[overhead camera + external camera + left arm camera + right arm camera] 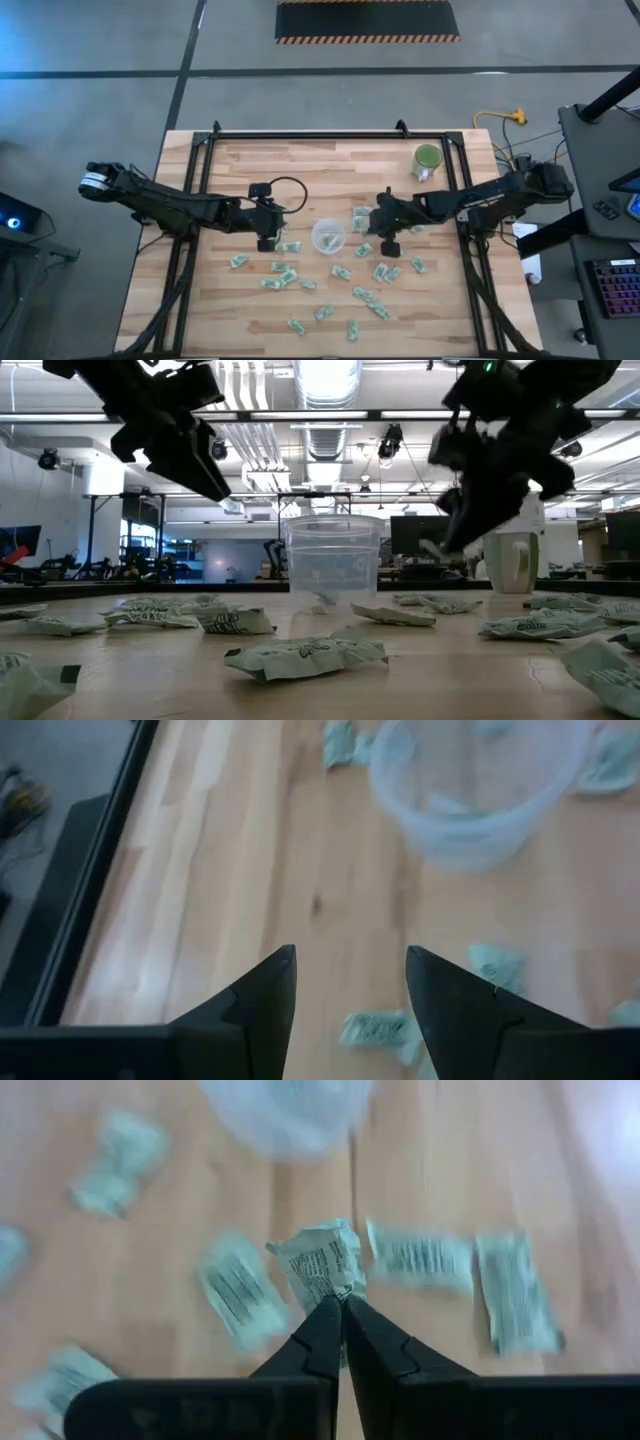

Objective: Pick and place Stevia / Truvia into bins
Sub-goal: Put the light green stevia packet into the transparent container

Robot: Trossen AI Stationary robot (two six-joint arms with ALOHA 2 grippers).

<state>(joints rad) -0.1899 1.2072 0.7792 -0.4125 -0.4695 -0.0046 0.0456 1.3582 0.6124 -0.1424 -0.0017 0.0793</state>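
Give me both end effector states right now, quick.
Left end effector: open, empty, above the table beside the clear plastic cup.
Right end effector: shut on a Stevia packet, lifted off the table.

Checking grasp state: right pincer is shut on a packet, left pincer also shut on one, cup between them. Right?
Not quite. The left pincer is open and holds nothing, as the left wrist view shows. The right pincer is shut on a packet, with the cup between them.

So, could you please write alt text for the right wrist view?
The right gripper is shut on one pale green packet, held above the wooden table. More packets lie scattered beneath, and the clear round cup sits just beyond.
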